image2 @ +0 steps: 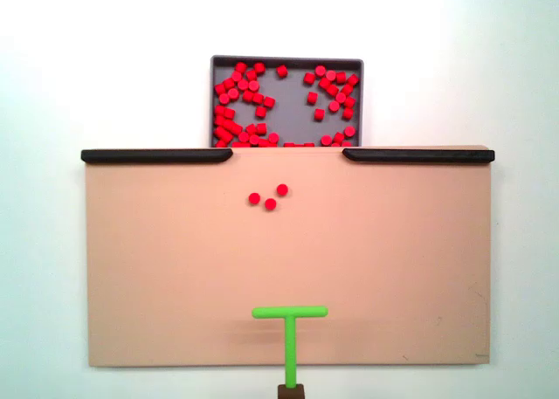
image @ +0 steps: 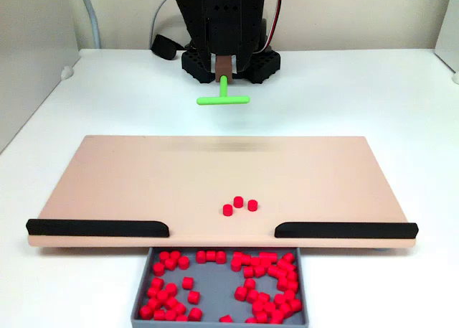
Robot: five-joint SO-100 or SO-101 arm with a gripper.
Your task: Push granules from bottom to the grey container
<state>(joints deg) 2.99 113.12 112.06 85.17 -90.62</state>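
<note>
Three red granules lie loose on the tan board, a short way from the gap between its black strips. Many more granules fill the grey container just beyond that gap. My gripper hangs at the arm's end of the board, shut on a brown holder that carries the green T-shaped pusher. The pusher's crossbar is over the board near that edge, well short of the three granules, and looks lifted off the surface.
Two black strips line the board's container-side edge on either side of the gap. The arm's black base stands on the white table behind the board. A cable lies beside it.
</note>
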